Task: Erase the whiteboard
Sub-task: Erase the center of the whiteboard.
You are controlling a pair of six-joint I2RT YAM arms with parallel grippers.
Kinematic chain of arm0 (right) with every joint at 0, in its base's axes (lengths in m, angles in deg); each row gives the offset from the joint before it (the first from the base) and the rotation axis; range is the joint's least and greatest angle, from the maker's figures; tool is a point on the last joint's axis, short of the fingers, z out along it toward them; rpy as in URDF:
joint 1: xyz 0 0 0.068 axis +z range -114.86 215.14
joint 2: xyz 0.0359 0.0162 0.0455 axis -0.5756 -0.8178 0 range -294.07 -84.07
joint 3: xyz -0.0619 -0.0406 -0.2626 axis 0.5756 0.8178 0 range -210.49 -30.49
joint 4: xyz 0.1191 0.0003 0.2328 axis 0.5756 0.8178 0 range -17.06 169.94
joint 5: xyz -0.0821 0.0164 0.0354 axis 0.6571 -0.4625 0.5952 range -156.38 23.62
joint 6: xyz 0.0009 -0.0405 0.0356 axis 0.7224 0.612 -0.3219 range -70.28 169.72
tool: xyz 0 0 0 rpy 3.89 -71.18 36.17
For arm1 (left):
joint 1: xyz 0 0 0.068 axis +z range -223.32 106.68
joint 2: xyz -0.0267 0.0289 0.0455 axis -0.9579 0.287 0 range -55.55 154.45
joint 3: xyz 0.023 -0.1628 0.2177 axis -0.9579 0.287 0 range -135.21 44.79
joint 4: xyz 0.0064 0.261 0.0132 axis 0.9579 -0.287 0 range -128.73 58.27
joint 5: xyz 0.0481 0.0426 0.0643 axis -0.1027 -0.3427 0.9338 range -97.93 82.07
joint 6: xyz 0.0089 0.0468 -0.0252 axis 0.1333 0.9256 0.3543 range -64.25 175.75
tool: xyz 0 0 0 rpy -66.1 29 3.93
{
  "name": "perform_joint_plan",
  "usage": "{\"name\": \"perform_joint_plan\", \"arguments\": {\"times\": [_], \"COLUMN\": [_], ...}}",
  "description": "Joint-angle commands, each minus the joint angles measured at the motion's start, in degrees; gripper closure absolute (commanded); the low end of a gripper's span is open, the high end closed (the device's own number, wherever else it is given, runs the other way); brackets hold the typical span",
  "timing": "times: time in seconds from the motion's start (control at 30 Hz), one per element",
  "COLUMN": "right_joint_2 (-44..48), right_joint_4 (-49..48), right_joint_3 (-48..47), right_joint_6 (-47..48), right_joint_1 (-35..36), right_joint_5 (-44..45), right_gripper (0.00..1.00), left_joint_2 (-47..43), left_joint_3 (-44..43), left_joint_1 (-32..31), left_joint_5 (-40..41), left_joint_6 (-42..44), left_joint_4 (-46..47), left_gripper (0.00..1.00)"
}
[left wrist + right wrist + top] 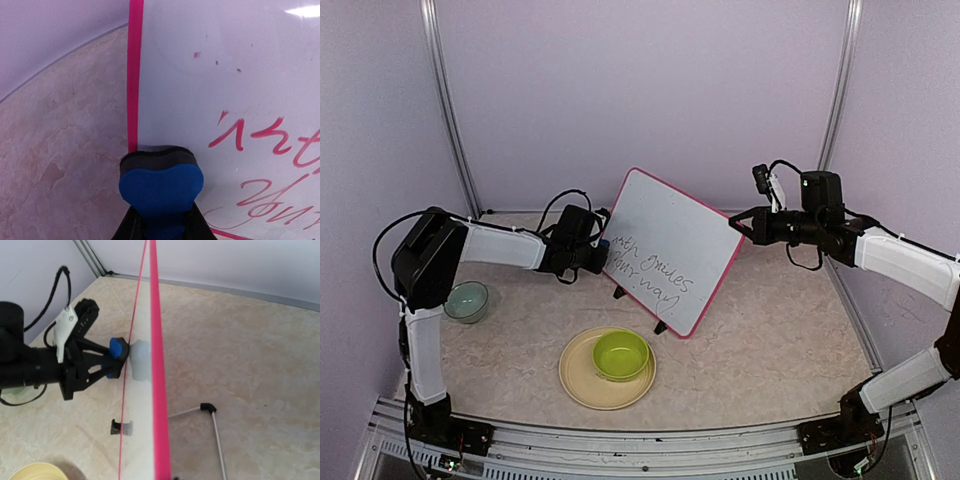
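Note:
The whiteboard (670, 225) stands tilted at mid-table, with a pink-red frame and red handwriting (655, 272) on its lower left part. My left gripper (592, 255) is shut on a blue eraser (161, 182) whose dark felt presses on the board (215, 90) just inside its left frame edge, beside the writing (260, 145). My right gripper (742, 226) grips the board's right edge. The right wrist view shows the board edge-on (156, 365), with the left gripper (107, 360) and the eraser (118, 347) against it. The right fingers are out of that view.
A green bowl (621, 354) sits on a beige plate (582, 388) in front of the board. A teal bowl (467, 300) stands at the left. The board's two black feet (618, 293) rest on the table. A wire stand (215, 425) props it from behind. Walls enclose three sides.

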Motion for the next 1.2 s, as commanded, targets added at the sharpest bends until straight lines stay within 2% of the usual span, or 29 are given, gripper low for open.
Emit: {"name": "perform_joint_plan", "arguments": {"times": [0.0,0.27,0.73,0.97,1.17], "right_joint_2": [0.16,0.31,-0.02,-0.12,-0.28], "right_joint_4": [0.03,0.31,-0.01,-0.04,0.17], "right_joint_3": [0.88,0.76,0.83,0.86,0.65], "right_joint_6": [3.81,3.76,3.77,3.69,3.79], "right_joint_1": [0.65,0.72,0.80,0.81,0.96], "right_joint_5": [-4.77,-4.68,-4.85,-4.94,-5.03], "right_gripper": [1.00,1.00,1.00,1.00,1.00], "left_joint_2": [1.33,2.58,1.71,1.02,-0.49], "left_joint_3": [-6.61,-12.64,-0.75,-2.08,-6.20], "left_joint_1": [-0.46,-0.48,-0.21,0.12,-0.39], "left_joint_5": [-2.68,-2.29,-0.25,-0.84,-5.13], "left_joint_6": [1.76,2.77,0.16,0.37,2.95], "left_joint_4": [-0.73,-3.24,0.44,0.07,-0.53], "left_gripper": [1.00,1.00,1.00,1.00,1.00]}}
